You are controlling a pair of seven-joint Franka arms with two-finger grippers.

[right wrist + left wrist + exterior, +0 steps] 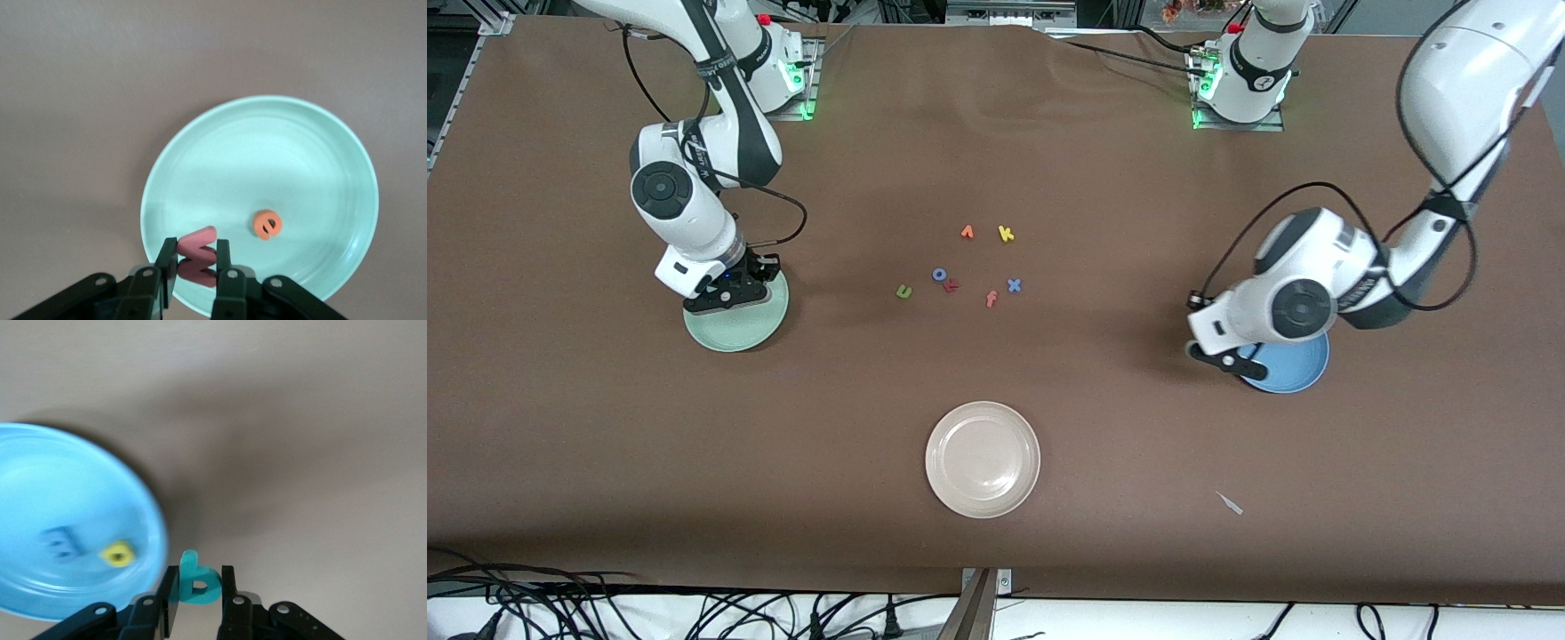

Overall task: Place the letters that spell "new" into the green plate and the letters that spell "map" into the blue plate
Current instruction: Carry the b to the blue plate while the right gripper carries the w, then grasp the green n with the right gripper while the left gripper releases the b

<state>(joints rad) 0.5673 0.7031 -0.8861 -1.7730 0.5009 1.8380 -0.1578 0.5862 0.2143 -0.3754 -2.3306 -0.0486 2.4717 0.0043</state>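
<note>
Progress looks good on both sides; right hand (195,261) pinches the red-pink foam "w" (198,256) over the rim of the round mint-green plate (293,153), where the orange foam "e" (267,224) already lies; left hand (200,587) clamps the teal foam "p" (195,580) just beside the round blue plate (40,487), which holds a blue "m" (61,542) and yellow "a" (117,554); the green foam "n" (904,291) waits mid-surface among the spare letters; no brand writing is readable.

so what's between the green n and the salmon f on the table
In the front view, the blue o and the dark red letter lie between the green n and the salmon f.
</note>
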